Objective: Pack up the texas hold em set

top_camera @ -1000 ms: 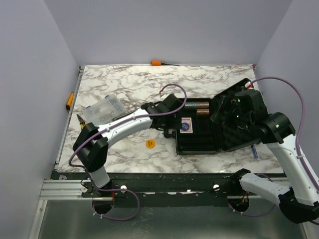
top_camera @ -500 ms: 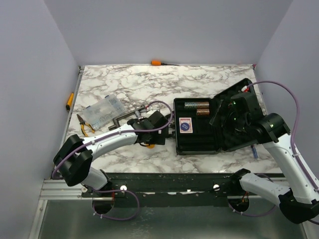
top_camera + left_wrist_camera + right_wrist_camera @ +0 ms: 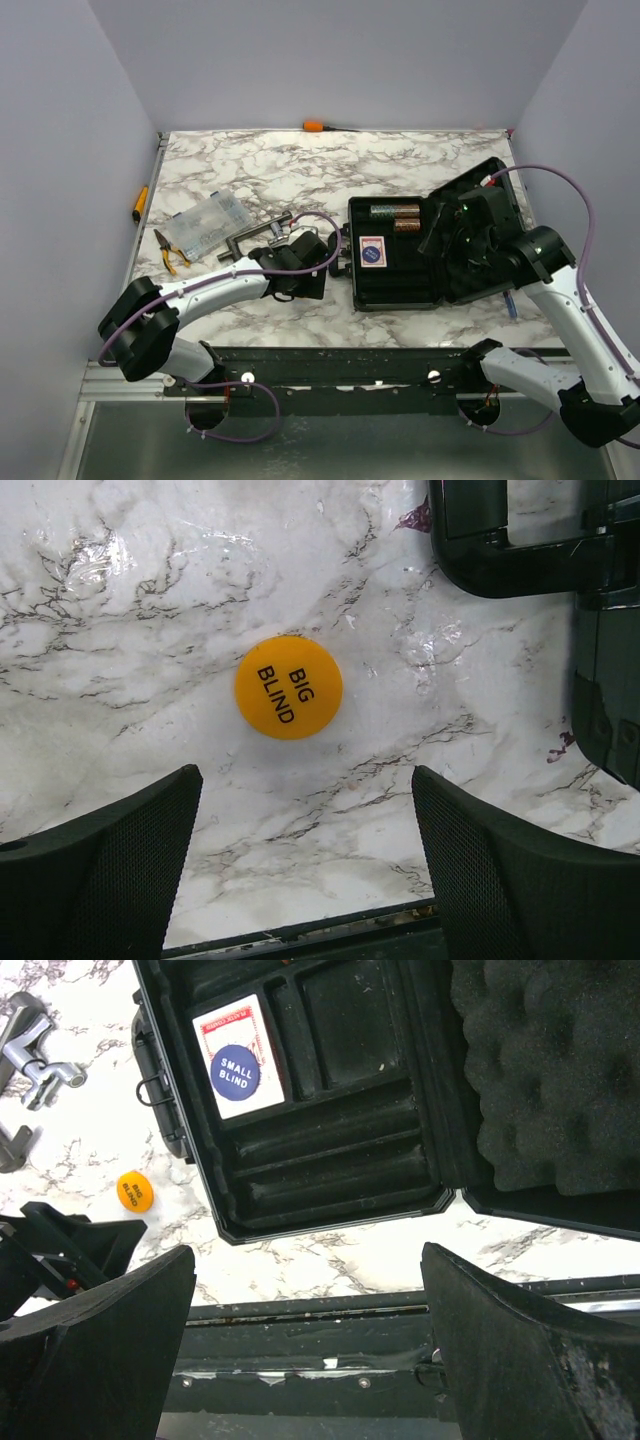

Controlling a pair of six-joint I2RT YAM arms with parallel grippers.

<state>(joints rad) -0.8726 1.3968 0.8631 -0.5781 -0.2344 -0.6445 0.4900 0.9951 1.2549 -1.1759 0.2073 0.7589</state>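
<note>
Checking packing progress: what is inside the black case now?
The black case holds a card deck with a blue SMALL BLIND disc on it, plus chip stacks at the far end. Anything beneath the deck is covered.

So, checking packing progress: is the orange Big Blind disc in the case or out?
Out. The orange disc lies flat on the table, outside the open case.

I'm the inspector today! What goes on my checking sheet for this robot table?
Surface: marble table, no spills seen.
Job's things: case open, foam lid laid back; deck inside with blue disc on top; chip stacks inside; orange disc out on the table.
Clutter: clear box, pliers, clamp, screwdriver.
Grippers: left gripper open above orange disc; right gripper open by the case.
Cables: purple cables loop along both arms.
Surroundings: plain walls on three sides.
</note>
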